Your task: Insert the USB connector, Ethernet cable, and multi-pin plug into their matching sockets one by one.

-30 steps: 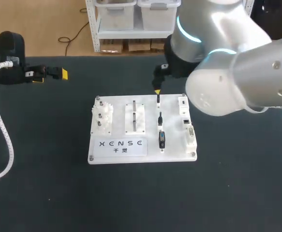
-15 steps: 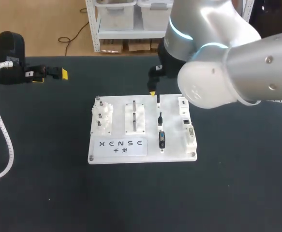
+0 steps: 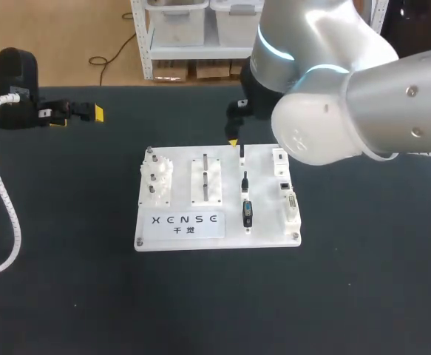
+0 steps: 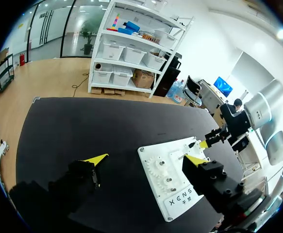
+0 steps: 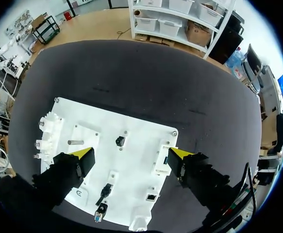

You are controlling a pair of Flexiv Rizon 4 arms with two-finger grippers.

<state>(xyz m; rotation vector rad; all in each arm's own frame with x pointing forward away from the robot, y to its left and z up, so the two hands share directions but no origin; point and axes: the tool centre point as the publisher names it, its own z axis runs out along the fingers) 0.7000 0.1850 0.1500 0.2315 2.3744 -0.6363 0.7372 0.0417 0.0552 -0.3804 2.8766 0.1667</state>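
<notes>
Our right gripper (image 5: 131,153) hung above the far edge of the white board (image 3: 180,194), fingers spread wide and holding nothing. The three plugs sat in one column on the board. The USB connector (image 3: 242,154) was farthest and looked upright. The Ethernet cable (image 3: 245,181) and multi-pin plug (image 3: 247,213) stood upright too. Our left gripper (image 4: 146,159), also wide open, hovered well off the board.

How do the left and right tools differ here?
The left tool is off the white board, near the table's far-left edge; the right tool hangs above the board's far edge. A black plug sits below the right tool, none below the left. Both open, empty.
</notes>
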